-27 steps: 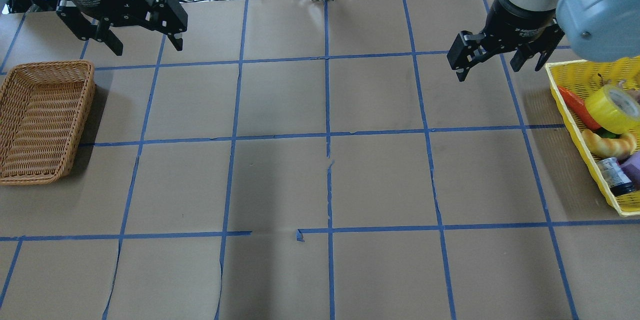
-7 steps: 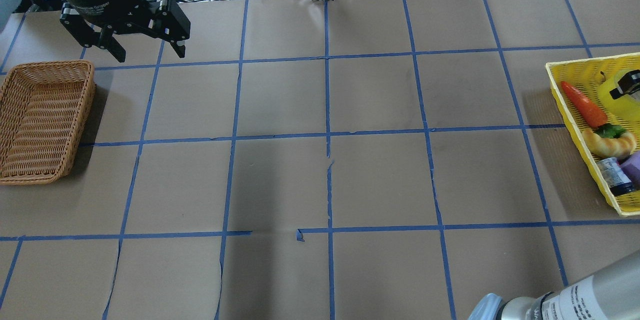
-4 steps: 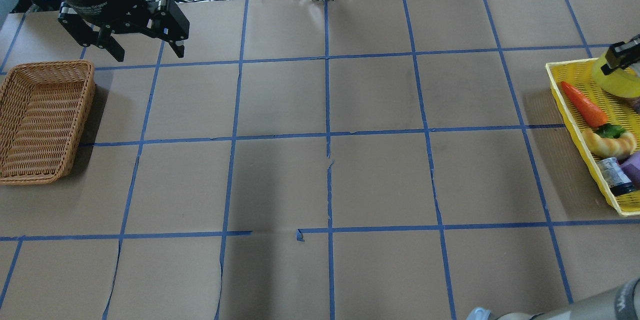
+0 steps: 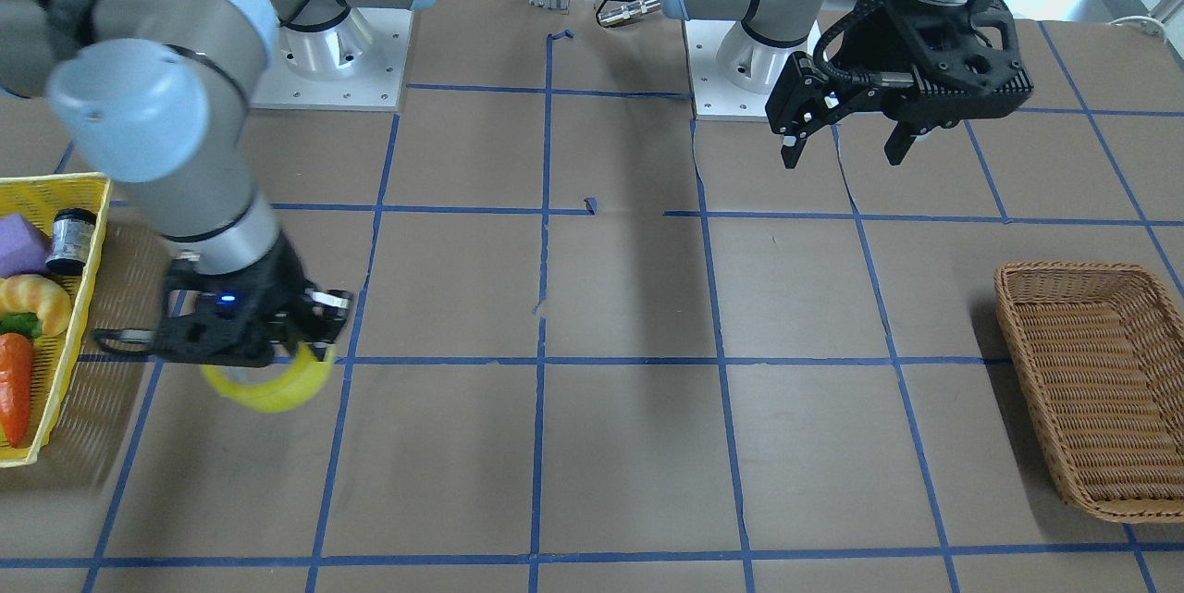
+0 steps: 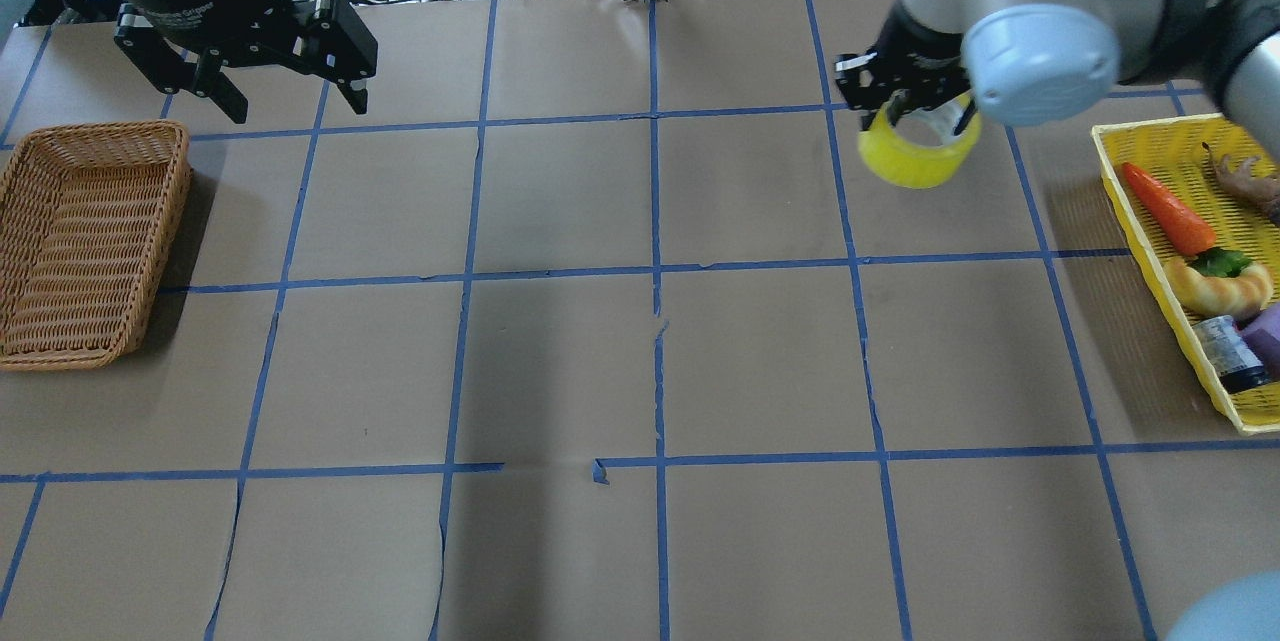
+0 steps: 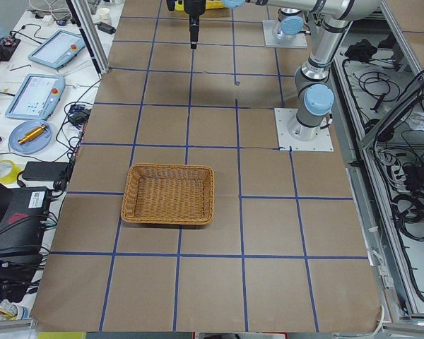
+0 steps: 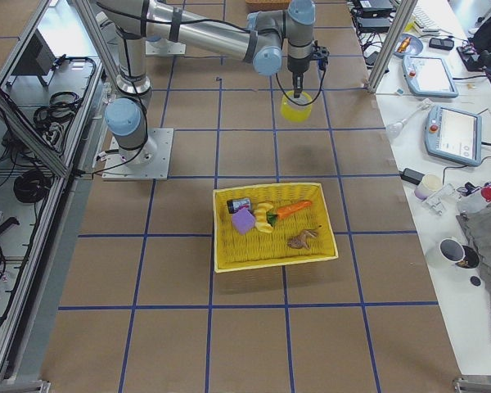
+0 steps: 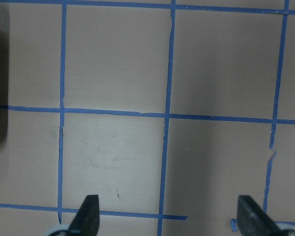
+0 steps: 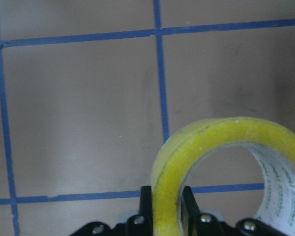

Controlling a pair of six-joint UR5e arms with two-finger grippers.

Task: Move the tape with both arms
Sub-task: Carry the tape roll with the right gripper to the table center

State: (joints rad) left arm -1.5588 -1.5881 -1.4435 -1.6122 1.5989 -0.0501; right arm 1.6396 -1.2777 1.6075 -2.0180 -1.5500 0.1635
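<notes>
One thick yellow see-through tape roll (image 5: 915, 161) hangs in upper right of overhead view, above brown table (image 5: 560, 371), wall pinched by black two-finger right tool (image 5: 912, 109). Black left tool (image 5: 297, 106), upper left, spread wide, empty. Risk: thin pinch; fast swing could shake roll loose.

Tape (image 5: 915, 159) — translucent yellow roll, pale core, hanging under right gripper (image 5: 905, 106), its wall pinched between the fingers; left gripper (image 5: 298, 106) spread wide.
</notes>
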